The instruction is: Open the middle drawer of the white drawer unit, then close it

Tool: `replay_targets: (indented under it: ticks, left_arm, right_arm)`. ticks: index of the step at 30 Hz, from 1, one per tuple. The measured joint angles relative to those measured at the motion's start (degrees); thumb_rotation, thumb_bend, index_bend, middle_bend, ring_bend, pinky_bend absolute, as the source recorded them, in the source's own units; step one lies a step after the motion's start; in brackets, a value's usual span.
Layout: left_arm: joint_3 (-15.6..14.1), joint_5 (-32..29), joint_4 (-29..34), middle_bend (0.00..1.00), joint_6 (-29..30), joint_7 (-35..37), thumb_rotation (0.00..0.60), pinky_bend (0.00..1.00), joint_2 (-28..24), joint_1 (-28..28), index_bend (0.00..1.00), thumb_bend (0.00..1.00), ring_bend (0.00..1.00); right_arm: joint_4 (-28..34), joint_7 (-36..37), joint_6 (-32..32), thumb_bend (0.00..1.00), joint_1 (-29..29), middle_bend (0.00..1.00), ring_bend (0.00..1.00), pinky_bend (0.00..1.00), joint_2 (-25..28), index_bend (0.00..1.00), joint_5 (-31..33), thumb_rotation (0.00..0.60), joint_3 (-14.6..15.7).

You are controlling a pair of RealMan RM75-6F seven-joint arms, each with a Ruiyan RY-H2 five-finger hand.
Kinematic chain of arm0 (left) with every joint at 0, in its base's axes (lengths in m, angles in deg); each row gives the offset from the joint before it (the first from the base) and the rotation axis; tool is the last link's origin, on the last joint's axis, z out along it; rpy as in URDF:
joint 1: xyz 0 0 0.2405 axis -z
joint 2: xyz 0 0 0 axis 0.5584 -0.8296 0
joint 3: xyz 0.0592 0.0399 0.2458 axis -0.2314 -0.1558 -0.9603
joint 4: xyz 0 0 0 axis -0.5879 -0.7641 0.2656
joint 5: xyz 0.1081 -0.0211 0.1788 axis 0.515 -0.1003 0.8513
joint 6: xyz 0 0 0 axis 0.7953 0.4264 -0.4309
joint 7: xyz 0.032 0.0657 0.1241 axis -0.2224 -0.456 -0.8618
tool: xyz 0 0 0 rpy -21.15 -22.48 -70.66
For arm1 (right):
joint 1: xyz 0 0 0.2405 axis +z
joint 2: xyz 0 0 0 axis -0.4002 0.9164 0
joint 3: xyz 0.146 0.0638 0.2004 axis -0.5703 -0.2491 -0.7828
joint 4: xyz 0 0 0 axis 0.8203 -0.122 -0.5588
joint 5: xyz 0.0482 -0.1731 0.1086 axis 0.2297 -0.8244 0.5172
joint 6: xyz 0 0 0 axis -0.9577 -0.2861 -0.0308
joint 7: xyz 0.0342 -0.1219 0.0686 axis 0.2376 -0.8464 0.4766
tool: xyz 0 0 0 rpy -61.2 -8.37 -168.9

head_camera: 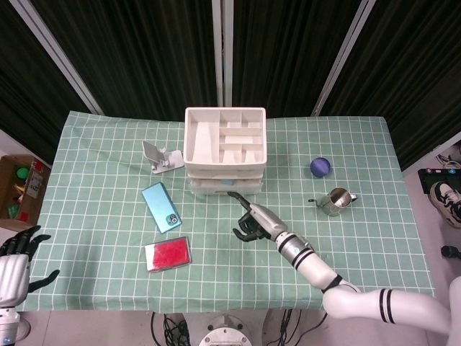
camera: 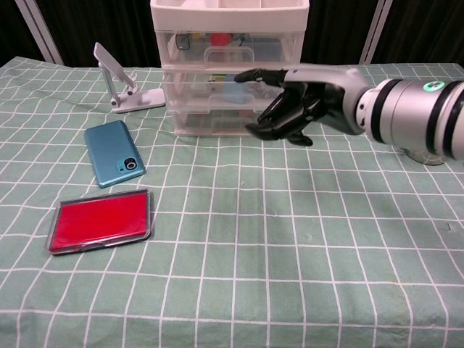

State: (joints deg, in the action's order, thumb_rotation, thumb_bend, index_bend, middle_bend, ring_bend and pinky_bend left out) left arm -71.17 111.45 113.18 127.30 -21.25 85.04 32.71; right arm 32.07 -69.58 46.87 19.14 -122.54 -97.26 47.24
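The white drawer unit stands at the back middle of the table, and its clear-fronted drawers face me. The middle drawer sticks out a little, showing a strip of blue contents from above. My right hand hovers just in front of the unit and holds nothing. One finger points at the middle drawer front; the others are curled in. Whether the fingertip touches the drawer I cannot tell. My left hand hangs off the table's near left corner, fingers apart and empty.
Left of the unit are a white phone stand, a blue phone and a red flat case. Right of it sit a blue ball and a metal cup. The green checked cloth covers the table.
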Motion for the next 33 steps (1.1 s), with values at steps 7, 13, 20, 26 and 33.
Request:
replay_targets:
  ticks: [7, 13, 20, 26, 33]
  left_arm:
    - [0.04, 0.14, 0.43, 0.15, -0.15, -0.49, 0.600, 0.20, -0.03, 0.16, 0.29, 0.00, 0.15]
    - [0.00, -0.06, 0.58, 0.15, -0.32, -0.69, 0.600, 0.20, -0.04, 0.11, 0.29, 0.00, 0.15]
    - [-0.01, -0.24, 0.75, 0.15, -0.43, -0.87, 0.600, 0.20, -0.33, 0.03, 0.29, 0.00, 0.15]
    - [-0.03, -0.32, 0.98, 0.15, -0.50, -1.06, 0.600, 0.20, -0.34, 0.02, 0.29, 0.00, 0.15]
    - [-0.10, -0.49, 0.96, 0.15, -0.86, -1.18, 0.600, 0.20, -0.22, 0.07, 0.29, 0.00, 0.15]
  right_arm:
    - [1.95, -5.57, 2.85, 0.39, 0.51, 0.81, 0.82, 0.84, 3.38, 0.10, 1.52, 0.600, 0.25]
    - [-1.51, -8.38, 1.43, 0.40, 3.56, 0.81, 0.82, 0.84, 2.81, 0.11, 7.95, 0.600, 0.36]
    - [-6.15, -10.11, 0.61, 0.43, 6.38, 0.81, 0.82, 0.84, 0.37, 0.13, 12.35, 0.600, 0.48]
    - [-8.22, -11.40, -0.55, 0.43, 8.16, 0.81, 0.82, 0.84, -0.74, 0.18, 14.96, 0.600, 1.11]
    - [-5.17, -9.60, -0.14, 0.43, 6.25, 0.81, 0.82, 0.84, 0.77, 0.25, 12.81, 0.600, 1.87]
